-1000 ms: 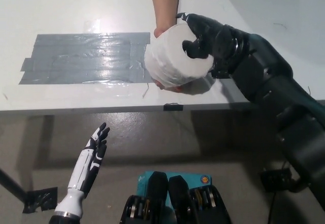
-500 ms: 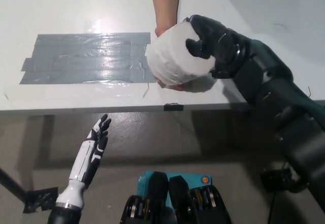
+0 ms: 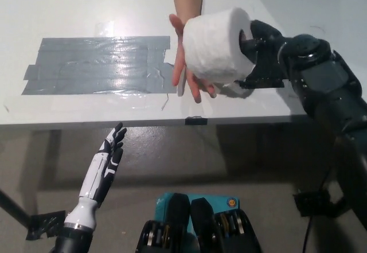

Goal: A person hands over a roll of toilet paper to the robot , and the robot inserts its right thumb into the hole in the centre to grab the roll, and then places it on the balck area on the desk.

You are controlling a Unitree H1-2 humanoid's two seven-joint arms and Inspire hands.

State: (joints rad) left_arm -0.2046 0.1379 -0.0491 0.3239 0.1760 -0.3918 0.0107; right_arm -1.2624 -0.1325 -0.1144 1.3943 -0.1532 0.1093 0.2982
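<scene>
Gripping white cylindrical toilet-paper roll (image 3: pixel 218 45) on black right robot hand (image 3: pixel 265 52), thumb in core. Lift clear of person's open hand (image 3: pixel 189 72) just below. Carry level toward small black taped patch (image 3: pixel 97 65).

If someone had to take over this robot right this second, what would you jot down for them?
Right robot hand: thumb in the hole of the toilet paper roll, carrying it above the desk.
Left robot hand: open, idle below the desk edge.
A person's hand is open just under the roll.
Done: the handover grab.
Left: move the roll to the black taped area and set it down.
</scene>
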